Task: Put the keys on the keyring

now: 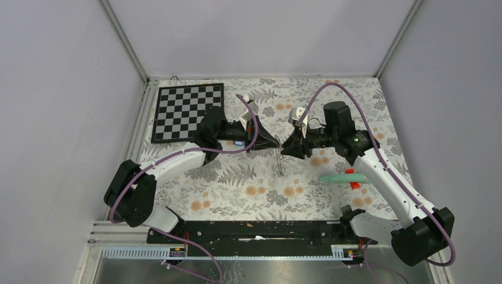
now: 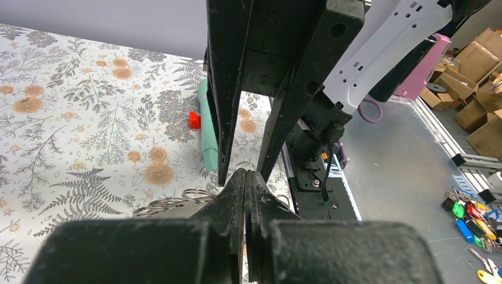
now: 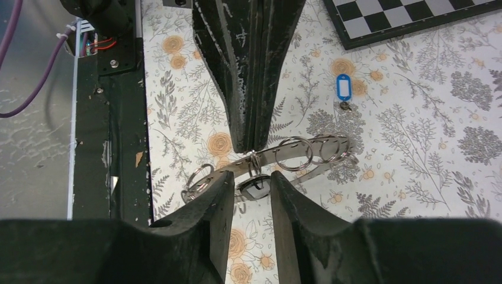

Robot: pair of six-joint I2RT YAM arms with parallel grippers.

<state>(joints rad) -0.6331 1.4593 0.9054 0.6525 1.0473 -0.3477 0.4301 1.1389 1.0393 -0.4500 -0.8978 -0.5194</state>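
The keyring [image 3: 296, 155] is a curved flat metal band carrying several split rings, and it hangs in the air over the floral cloth. My left gripper [image 3: 248, 142] is shut on its band from the side. The black-tagged key [image 3: 253, 188] hangs from one small ring, between the spread fingers of my right gripper [image 3: 248, 177], which is open. The blue-tagged key [image 3: 343, 87] lies on the cloth beyond. In the top view both grippers meet tip to tip, left gripper [image 1: 276, 144], right gripper [image 1: 285, 148], with the keyring [image 1: 279, 162] dangling below. In the left wrist view a few of the keyring's rings [image 2: 171, 204] show beside the shut left gripper [image 2: 245, 177].
A chequered board [image 1: 186, 109] lies at the back left. A teal stick [image 1: 337, 177] with a red piece [image 1: 354, 180] lies to the right of centre. Off the table, cardboard boxes [image 2: 473, 89] and a heap of coloured key tags [image 2: 467, 213] show in the left wrist view.
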